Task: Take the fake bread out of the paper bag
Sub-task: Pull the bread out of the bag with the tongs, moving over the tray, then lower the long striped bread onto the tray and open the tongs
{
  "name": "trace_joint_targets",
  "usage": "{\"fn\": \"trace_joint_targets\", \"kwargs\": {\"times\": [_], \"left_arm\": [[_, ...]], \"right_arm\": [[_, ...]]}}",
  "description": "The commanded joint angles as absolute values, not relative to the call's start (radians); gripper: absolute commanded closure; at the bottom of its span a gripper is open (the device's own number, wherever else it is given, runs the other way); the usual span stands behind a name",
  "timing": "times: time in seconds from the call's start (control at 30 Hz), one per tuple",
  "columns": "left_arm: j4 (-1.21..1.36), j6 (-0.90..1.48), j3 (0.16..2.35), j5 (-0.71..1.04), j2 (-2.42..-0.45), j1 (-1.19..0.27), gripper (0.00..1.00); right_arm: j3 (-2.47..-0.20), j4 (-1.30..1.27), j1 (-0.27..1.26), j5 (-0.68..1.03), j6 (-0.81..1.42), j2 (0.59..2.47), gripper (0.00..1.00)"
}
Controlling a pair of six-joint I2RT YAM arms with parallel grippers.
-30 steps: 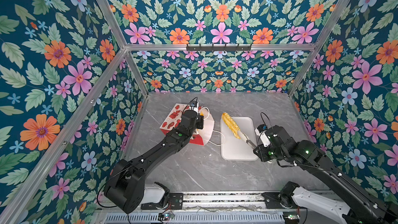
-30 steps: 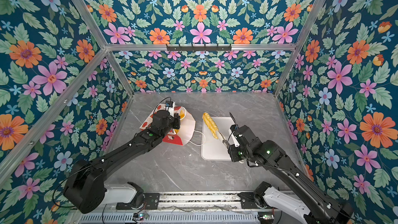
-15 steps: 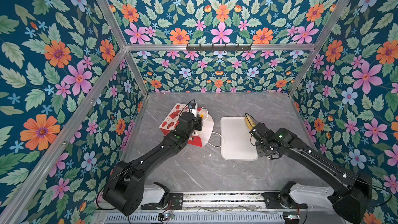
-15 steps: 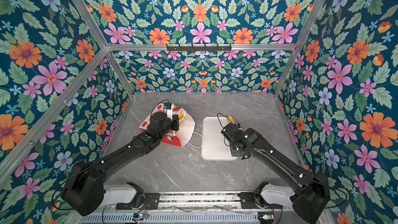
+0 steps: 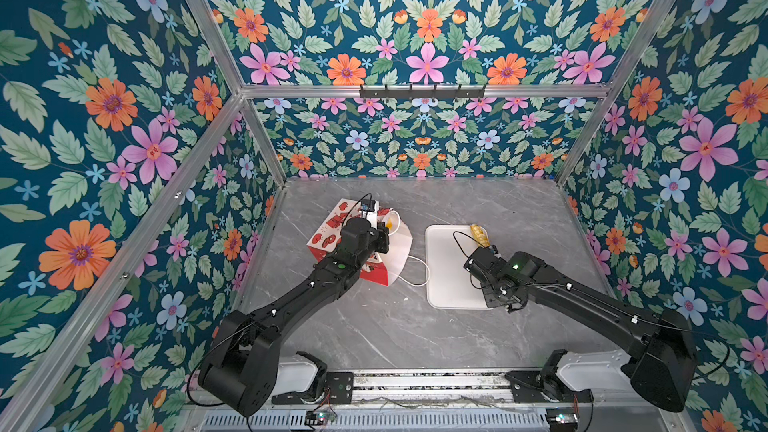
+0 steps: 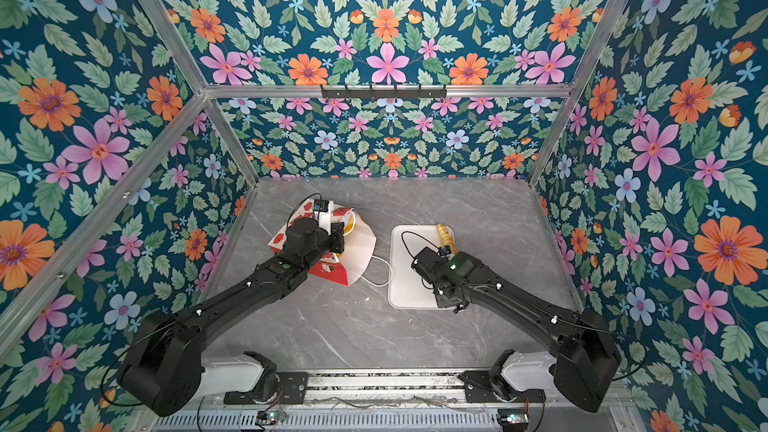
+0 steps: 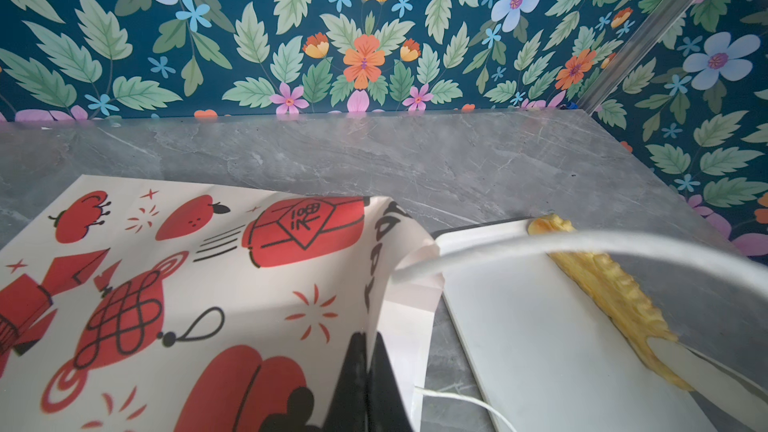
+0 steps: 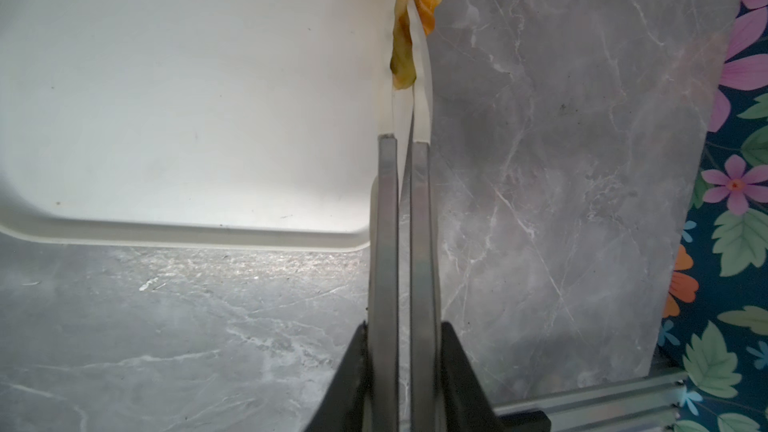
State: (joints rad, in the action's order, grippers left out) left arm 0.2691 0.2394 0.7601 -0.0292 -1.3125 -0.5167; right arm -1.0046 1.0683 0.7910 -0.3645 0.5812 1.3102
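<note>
— What encloses the space?
— Dark teal floral wallpaper walls at nine, twelve and three o'clock, edged by silver aluminium frame bars.
— And at twelve?
— A black hook rail, above a grey marble-patterned tabletop.

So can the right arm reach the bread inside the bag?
Probably not yet: the right gripper grips the twisted loaf at the tray. Once freed, the paper bag, its mouth held by the left gripper, faces it.

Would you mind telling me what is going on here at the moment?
The left gripper is shut on the rim of the paper bag, which lies on the table. The right gripper holds tongs that pinch a twisted bread at the far right edge of the white tray. Another yellow piece shows in the bag's mouth.
</note>
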Motion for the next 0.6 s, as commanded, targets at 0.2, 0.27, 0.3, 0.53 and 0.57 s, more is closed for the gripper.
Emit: {"fn": "trace_joint_targets", "kwargs": {"times": [0.2,0.27,0.3,0.53,0.57], "left_arm": [[0.309,0.250,0.765,-0.002,-1.311,-0.512,1.00],[0.315,0.255,0.764,0.010,-1.314,-0.512,1.00],[0.320,0.256,0.763,0.018,-1.315,-0.512,1.00],[0.323,0.263,0.759,0.033,-1.321,-0.512,1.00],[0.325,0.266,0.755,0.035,-1.320,-0.512,1.00]], "right_arm": [[-0.975,0.970,0.807,-0.271,0.594,1.295,0.77],[-0.963,0.945,0.808,-0.253,0.595,1.278,0.76],[-0.954,0.926,0.808,-0.240,0.594,1.264,0.76],[-0.899,0.847,0.808,-0.202,0.585,1.158,0.73],[-0.897,0.849,0.807,-0.205,0.585,1.148,0.73]]}}
